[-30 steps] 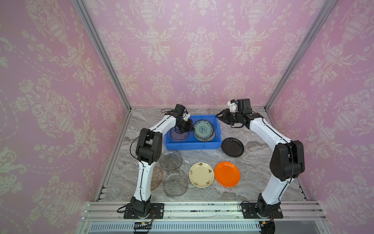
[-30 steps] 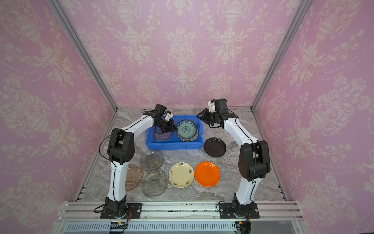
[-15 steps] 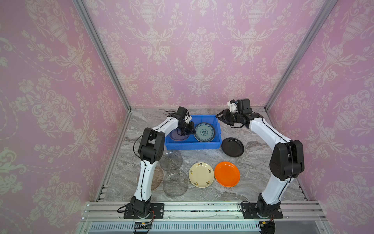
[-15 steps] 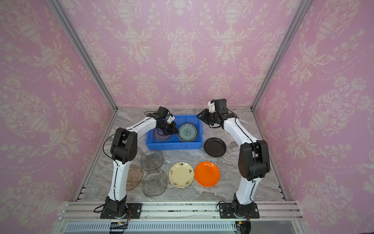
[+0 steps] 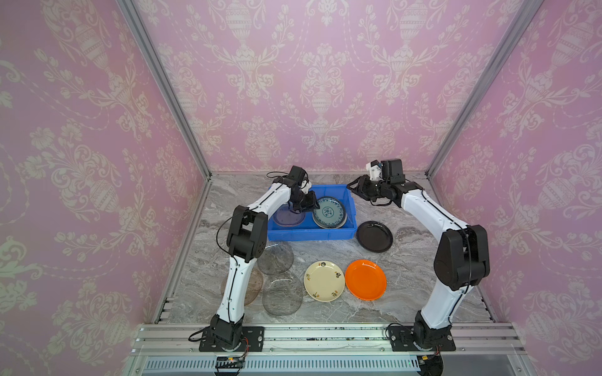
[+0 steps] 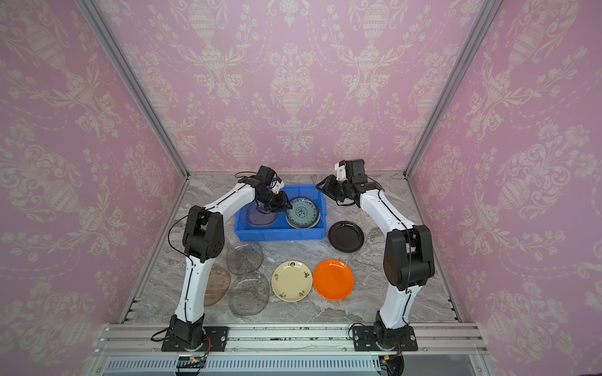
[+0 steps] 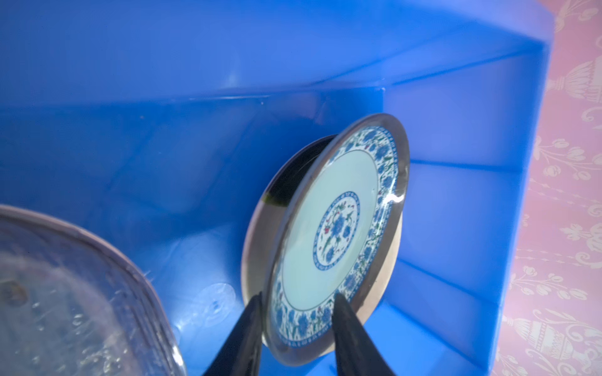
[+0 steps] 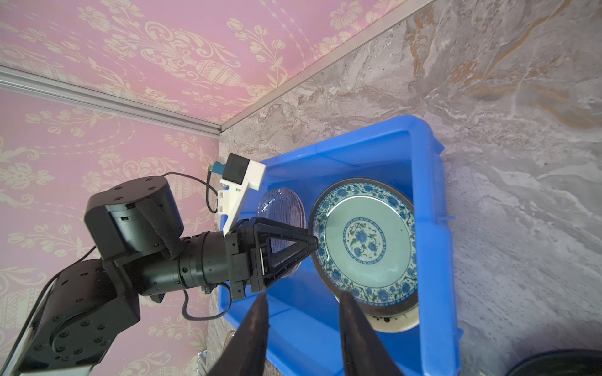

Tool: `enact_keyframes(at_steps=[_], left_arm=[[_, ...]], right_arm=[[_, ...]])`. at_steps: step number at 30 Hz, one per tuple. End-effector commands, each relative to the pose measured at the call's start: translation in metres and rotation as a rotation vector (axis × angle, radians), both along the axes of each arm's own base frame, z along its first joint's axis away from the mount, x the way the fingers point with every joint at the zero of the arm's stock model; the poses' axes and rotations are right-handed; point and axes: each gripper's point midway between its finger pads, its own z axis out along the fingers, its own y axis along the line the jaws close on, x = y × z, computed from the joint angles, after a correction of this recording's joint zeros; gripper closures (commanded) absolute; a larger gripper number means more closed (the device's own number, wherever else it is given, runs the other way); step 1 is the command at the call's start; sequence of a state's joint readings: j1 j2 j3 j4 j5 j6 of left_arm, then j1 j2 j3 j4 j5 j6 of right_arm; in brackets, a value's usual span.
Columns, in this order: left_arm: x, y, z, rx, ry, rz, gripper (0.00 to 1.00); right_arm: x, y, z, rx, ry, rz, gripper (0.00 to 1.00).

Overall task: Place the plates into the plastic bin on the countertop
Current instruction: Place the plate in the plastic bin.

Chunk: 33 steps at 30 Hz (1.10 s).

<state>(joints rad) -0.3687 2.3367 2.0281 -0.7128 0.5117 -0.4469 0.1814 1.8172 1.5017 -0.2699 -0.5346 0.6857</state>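
Note:
The blue plastic bin [image 5: 309, 235] stands at the back of the countertop [image 5: 407, 293]. In its right half a blue-and-white plate [image 5: 329, 213] lies on a cream plate [image 8: 400, 320]. A clear glass plate [image 5: 286, 218] lies in its left half. My left gripper [image 5: 312, 203] reaches into the bin. In the left wrist view its jaws [image 7: 298, 302] stand open astride the patterned plate's [image 7: 332, 228] rim. My right gripper [image 5: 351, 188] hovers open and empty over the bin's far right corner. Black [image 5: 374, 236], orange [image 5: 365, 279] and cream [image 5: 324, 280] plates lie on the countertop.
Two clear grey glass plates [image 5: 277, 258] [image 5: 282, 298] and an amber one [image 5: 252, 286], partly behind the left arm, lie front left of the bin. Pink patterned walls with aluminium posts close in three sides. An aluminium rail [image 5: 325, 335] runs along the front.
The left gripper carried the blue-and-white plate a little right inside the bin, and its jaws have now parted from the rim. The right arm has hardly moved.

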Motion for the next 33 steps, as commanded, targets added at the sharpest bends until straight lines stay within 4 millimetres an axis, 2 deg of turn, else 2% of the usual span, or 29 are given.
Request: enact_keyframes(at_steps=[1, 8, 21, 29, 32, 33], left_arm=[[-0.001, -0.001, 0.003, 0.06, -0.017, -0.039, 0.55], [0.002, 0.0, 0.011, 0.122, -0.051, -0.062, 0.47], [-0.008, -0.011, -0.006, 0.138, -0.033, -0.094, 0.47], [-0.011, -0.01, -0.018, 0.159, -0.027, -0.095, 0.45], [-0.009, -0.006, -0.013, 0.178, -0.054, -0.087, 0.39], [-0.007, -0.004, -0.01, 0.184, -0.068, -0.083, 0.34]], right_arm=[[-0.001, 0.001, 0.003, 0.015, -0.01, -0.012, 0.61], [-0.006, -0.002, 0.006, 0.006, -0.015, -0.02, 0.59], [-0.012, -0.003, 0.001, 0.001, -0.006, -0.019, 0.59], [-0.015, -0.005, -0.002, -0.007, 0.003, -0.025, 0.59], [-0.016, -0.006, 0.002, -0.014, -0.006, -0.03, 0.59], [-0.017, -0.007, 0.004, -0.017, -0.011, -0.031, 0.59]])
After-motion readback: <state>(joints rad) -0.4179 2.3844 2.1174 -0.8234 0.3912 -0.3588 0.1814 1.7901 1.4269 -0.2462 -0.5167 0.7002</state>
